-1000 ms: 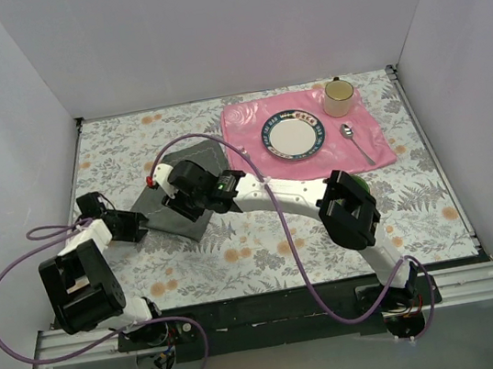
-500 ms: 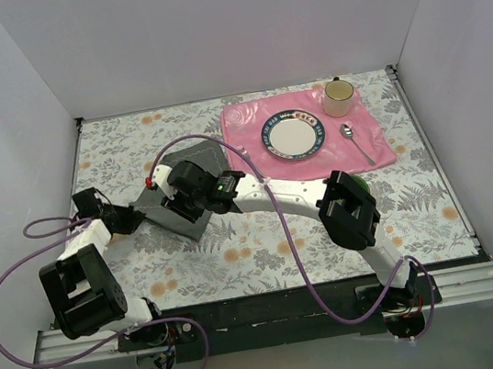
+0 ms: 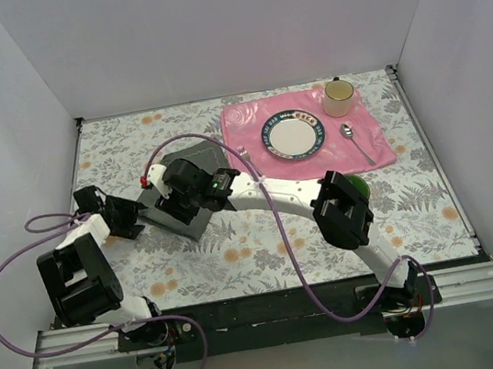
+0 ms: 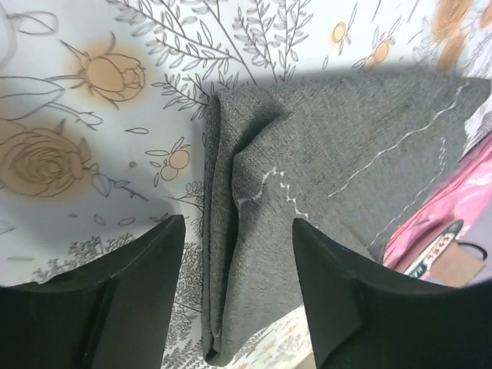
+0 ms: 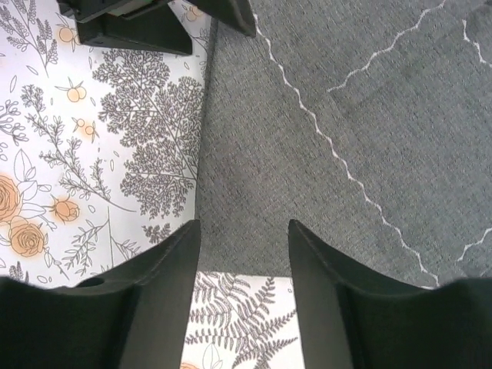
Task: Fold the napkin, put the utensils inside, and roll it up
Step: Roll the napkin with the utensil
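The dark grey napkin (image 3: 198,155) lies folded on the flowered tablecloth, left of the pink placemat (image 3: 379,141). My left gripper (image 3: 138,216) is open at the napkin's left corner. In the left wrist view it (image 4: 236,238) straddles the doubled edge of the napkin (image 4: 346,146). My right gripper (image 3: 175,203) is open low over the napkin. In the right wrist view it (image 5: 243,234) frames the near edge of the napkin (image 5: 346,115). A spoon (image 3: 354,141) lies on the mat's right side and a fork (image 3: 245,155) at its left edge.
A plate (image 3: 294,133) sits in the middle of the placemat and a yellow cup (image 3: 338,96) at its back right corner. The right arm stretches across the table's middle. White walls close in the back and both sides. Purple cables loop near both arms.
My left gripper has moved a little back and left along the napkin's corner. My right gripper has shifted slightly left over the napkin. The napkin lies as before.
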Tool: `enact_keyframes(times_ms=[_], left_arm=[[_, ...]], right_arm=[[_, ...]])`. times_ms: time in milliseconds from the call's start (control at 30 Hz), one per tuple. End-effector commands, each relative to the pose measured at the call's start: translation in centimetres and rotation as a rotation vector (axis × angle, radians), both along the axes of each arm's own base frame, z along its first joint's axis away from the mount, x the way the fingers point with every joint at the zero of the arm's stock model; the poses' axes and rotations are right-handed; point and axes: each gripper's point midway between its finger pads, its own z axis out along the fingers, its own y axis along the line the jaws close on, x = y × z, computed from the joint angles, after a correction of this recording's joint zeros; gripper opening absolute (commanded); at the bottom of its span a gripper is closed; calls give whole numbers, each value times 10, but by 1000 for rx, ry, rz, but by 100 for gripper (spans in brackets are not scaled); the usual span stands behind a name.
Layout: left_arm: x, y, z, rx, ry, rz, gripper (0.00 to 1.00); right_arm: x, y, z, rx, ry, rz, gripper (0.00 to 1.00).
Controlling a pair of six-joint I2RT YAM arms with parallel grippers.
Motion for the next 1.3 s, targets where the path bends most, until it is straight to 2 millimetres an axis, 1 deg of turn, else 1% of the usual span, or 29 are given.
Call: enact_keyframes(times_ms=[0, 33, 67, 133, 167, 200, 233, 267, 300, 333, 367, 467, 567, 700, 733, 767, 833, 933, 967, 1133, 1167, 1233, 1267], left_arm=[[6, 31, 47, 199, -78, 38, 66], [1, 32, 57, 218, -85, 45, 67], [-2, 33, 62, 221, -83, 57, 67], [-14, 28, 57, 189, -44, 90, 66], [-21, 23, 52, 146, -26, 118, 66], [-25, 18, 47, 117, -12, 124, 65], [-29, 9, 43, 74, -8, 114, 61], [-31, 7, 40, 46, 2, 136, 59], [-35, 4, 34, 32, 20, 142, 58], [-37, 4, 32, 22, 26, 153, 57], [-37, 5, 32, 23, 31, 171, 56], [-38, 8, 33, 28, 28, 198, 56], [-32, 9, 39, 23, 7, 213, 56], [-28, 10, 40, 10, 9, 212, 56], [-27, 10, 39, 11, 13, 209, 56], [-27, 10, 38, 9, 19, 211, 56], [-28, 10, 36, 6, 25, 209, 56], [-29, 8, 33, -5, 29, 207, 56], [-29, 9, 32, -7, 30, 210, 56], [-29, 8, 32, -13, 26, 205, 56], [-29, 8, 33, -14, 25, 205, 56], [-30, 7, 33, -21, 25, 204, 57], [-30, 7, 32, -25, 25, 205, 59]], right_arm=[[-7, 21, 8, 14, -10, 57, 63], [-9, 23, 4, 8, -14, 73, 64], [-12, 28, 7, 16, -23, 86, 66], [-14, 33, -5, -6, -26, 96, 67], [-13, 38, -1, 4, -36, 97, 67], [-14, 41, -10, -8, -34, 99, 66], [-13, 42, -13, -15, -40, 95, 65], [-10, 45, -12, -12, -52, 96, 63], [-11, 47, -22, -29, -51, 101, 56], [-11, 49, -25, -34, -53, 96, 52], [-12, 49, -35, -50, -43, 100, 49], [-12, 54, -40, -50, -52, 97, 49], [-13, 55, -53, -69, -55, 103, 48], [-9, 58, -59, -79, -77, 105, 48], [-9, 59, -58, -75, -79, 105, 48], [-9, 59, -63, -83, -74, 107, 48], [-10, 60, -67, -91, -80, 107, 48], [-7, 56, -75, -121, -109, 91, 48], [-7, 55, -81, -136, -114, 90, 48], [-3, 46, -98, -193, -155, 69, 47], [-5, 44, -106, -208, -162, 78, 47], [-6, 43, -111, -216, -161, 80, 48], [-8, 42, -118, -228, -157, 83, 49]])
